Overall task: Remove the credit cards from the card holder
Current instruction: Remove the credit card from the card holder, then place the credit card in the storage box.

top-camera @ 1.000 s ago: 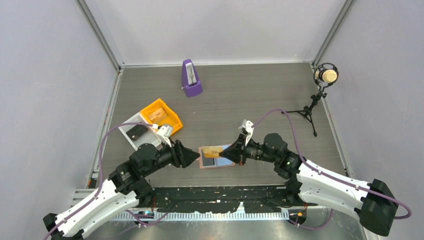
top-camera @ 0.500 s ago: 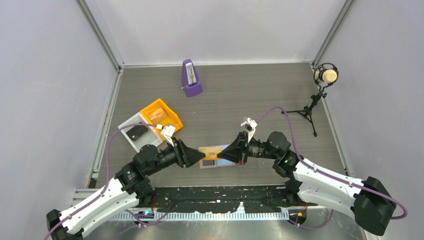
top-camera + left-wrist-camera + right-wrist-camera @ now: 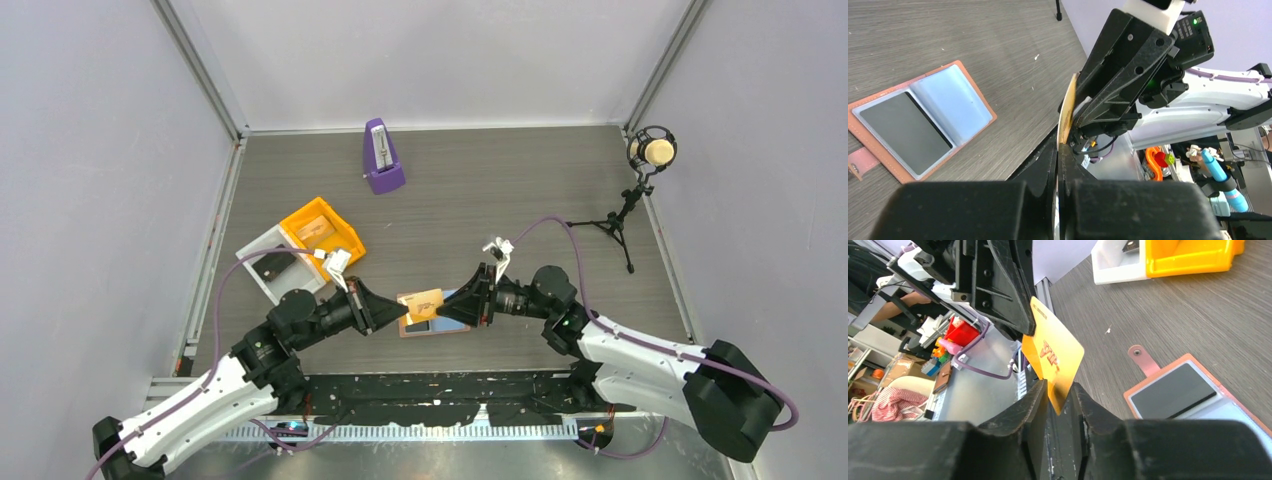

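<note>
Top external view: one golden-yellow plastic card (image 3: 425, 301) with red lettering, pinched by left gripper (image 3: 402, 311) (clamped), right gripper (image 3: 441, 311) opening at its other side, held over one open salmon-tan leather card holder (image 3: 960, 92); one dark grey card (image 3: 905, 132) inside, tab-side pocket.

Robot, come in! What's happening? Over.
Left gripper shut on yellow-gold plastic card; right gripper around its corner, grip unclear. Dark grey card sits in open salmon-tan leather holder. Nothing blocking.

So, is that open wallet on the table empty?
No, a dark card lies in one pocket of the wallet, beside a bare blue-grey pocket.
</note>
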Tool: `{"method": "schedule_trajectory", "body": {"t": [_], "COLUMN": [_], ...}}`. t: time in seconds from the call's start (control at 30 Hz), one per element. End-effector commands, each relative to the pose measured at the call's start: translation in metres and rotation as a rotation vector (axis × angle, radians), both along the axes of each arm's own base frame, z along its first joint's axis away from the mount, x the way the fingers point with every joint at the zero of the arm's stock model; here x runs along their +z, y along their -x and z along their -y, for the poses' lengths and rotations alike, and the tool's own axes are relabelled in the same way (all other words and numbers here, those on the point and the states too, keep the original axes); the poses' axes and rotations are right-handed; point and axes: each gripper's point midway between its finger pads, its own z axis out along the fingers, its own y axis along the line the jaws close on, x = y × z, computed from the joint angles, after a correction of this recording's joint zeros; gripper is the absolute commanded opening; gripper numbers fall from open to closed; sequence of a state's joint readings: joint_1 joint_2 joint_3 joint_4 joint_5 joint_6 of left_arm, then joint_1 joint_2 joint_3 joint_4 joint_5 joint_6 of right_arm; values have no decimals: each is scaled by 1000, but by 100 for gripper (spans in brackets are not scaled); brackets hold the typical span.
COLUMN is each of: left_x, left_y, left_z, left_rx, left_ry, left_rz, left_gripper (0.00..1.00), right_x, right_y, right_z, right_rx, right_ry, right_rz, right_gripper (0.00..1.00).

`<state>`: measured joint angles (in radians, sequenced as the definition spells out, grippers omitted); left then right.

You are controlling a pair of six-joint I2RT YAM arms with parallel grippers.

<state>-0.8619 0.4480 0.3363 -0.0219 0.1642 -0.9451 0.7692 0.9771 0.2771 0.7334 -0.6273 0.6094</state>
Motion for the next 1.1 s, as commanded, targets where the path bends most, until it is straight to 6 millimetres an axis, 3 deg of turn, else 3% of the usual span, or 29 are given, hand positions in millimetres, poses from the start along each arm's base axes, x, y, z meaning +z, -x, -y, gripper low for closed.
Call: {"method": "schedule_trajectory", "body": {"t": [0.0,0.03,0.13,0.2,0.37,0.6,0.8,1.07], "left_x": [13,13,11,11,20,24,22,-2], "left_y": [-13,-14,-20,-25,-43,-93,-140,-200], "left_z": [-6,-7,-13,-18,-35,-91,-156,-204], "left_rx": [76,84,120,140,210,410,660,779], "left_ry": [-2,-11,-67,-108,-188,-284,-381,-431], "left_rz": [6,6,-15,-22,-18,-82,-151,-306], "left_gripper": [0,0,0,0,0,0,0,0], "right_x": [12,9,11,11,10,4,-6,6], "right_y": [-4,-6,-10,-13,-29,-45,-36,-29], "right_z": [3,3,8,12,24,41,39,38], "right_rx": [-23,-34,-72,-107,-229,-397,-339,-303], "right_ry": [-43,-30,-15,-2,53,112,212,197], "right_rz": [69,66,111,127,99,-76,-101,-94], "right_gripper": [41,47,85,98,95,96,95,95]}}
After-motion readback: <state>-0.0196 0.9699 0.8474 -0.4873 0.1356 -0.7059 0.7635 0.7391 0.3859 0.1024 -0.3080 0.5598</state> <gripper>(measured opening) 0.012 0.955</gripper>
